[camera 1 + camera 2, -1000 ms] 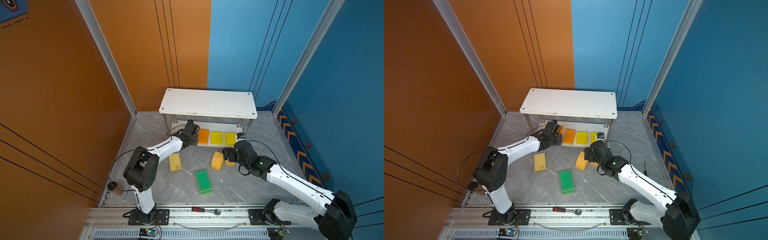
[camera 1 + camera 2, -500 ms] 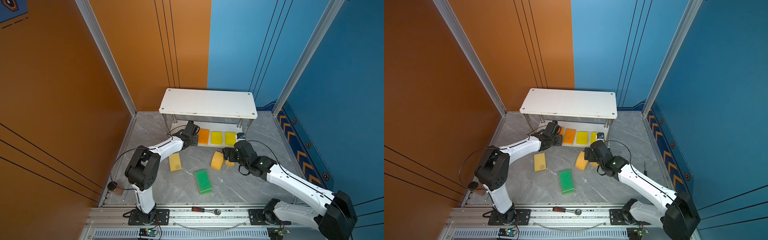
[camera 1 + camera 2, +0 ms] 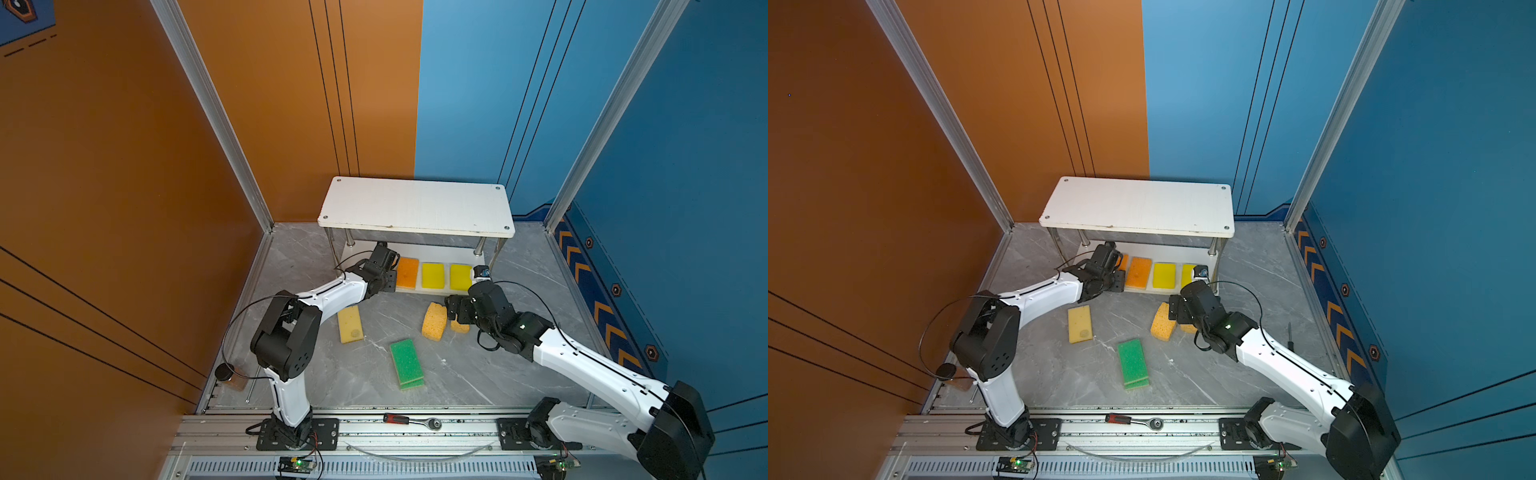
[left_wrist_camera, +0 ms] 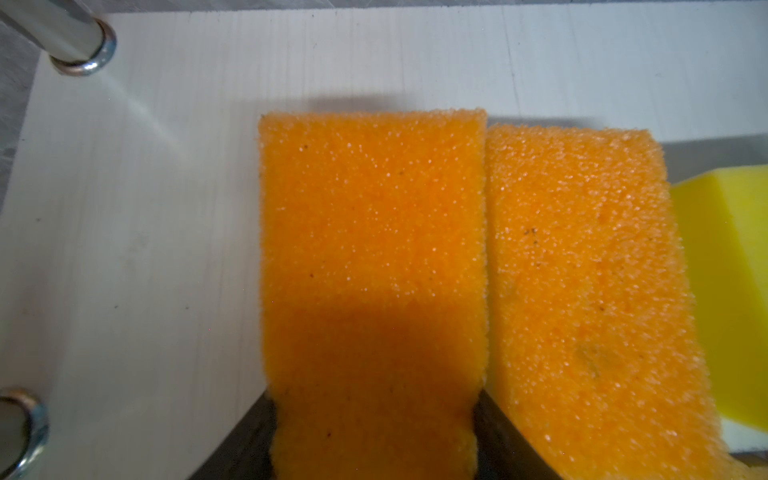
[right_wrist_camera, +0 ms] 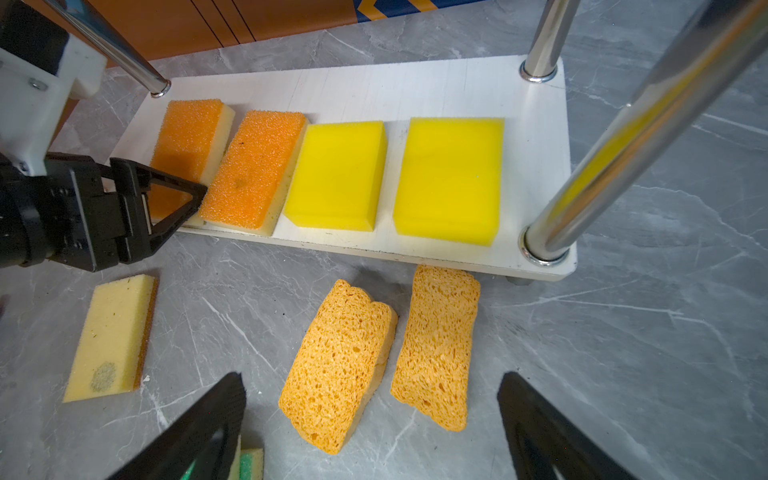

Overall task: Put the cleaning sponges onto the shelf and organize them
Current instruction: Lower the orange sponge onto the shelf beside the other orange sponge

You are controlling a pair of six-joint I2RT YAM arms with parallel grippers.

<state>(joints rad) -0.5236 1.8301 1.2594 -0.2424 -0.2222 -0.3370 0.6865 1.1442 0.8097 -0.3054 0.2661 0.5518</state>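
Shelf: 2-tier white rack on chrome posts, centre of both top views, by back wall; lower board sits low over grey floor.
Row on lower board: 4 sponges lying flat, L to R in a top view: orange sponge 1, orange sponge 2, yellow sponge 1, yellow sponge 2. Orange pair touch along long sides; yellows just apart.
L gripper: pinching near end of orange sponge 1, one finger on each long side, foam squeezed a bit narrower there. Sponge rests on board at its L end, mostly hidden by the wrist in top views.
R gripper: fingers spread wide, holding nothing; hovers over floor just in front of shelf's R half, above the porous pair.
Porous pair: porous sponge 1 and porous sponge 2, on floor side by side, just in front of lower board, R of centre; no. 2 mostly covered by R gripper in top views.
Pale sponge: on floor, L of centre; pale face up, orange layer showing along one edge, dark spot near one end.
Green sponges: 2 stacked, green up, upper one shifted so lower one peeks out; floor, lower centre.
Ratchet: on front rail, lower centre.
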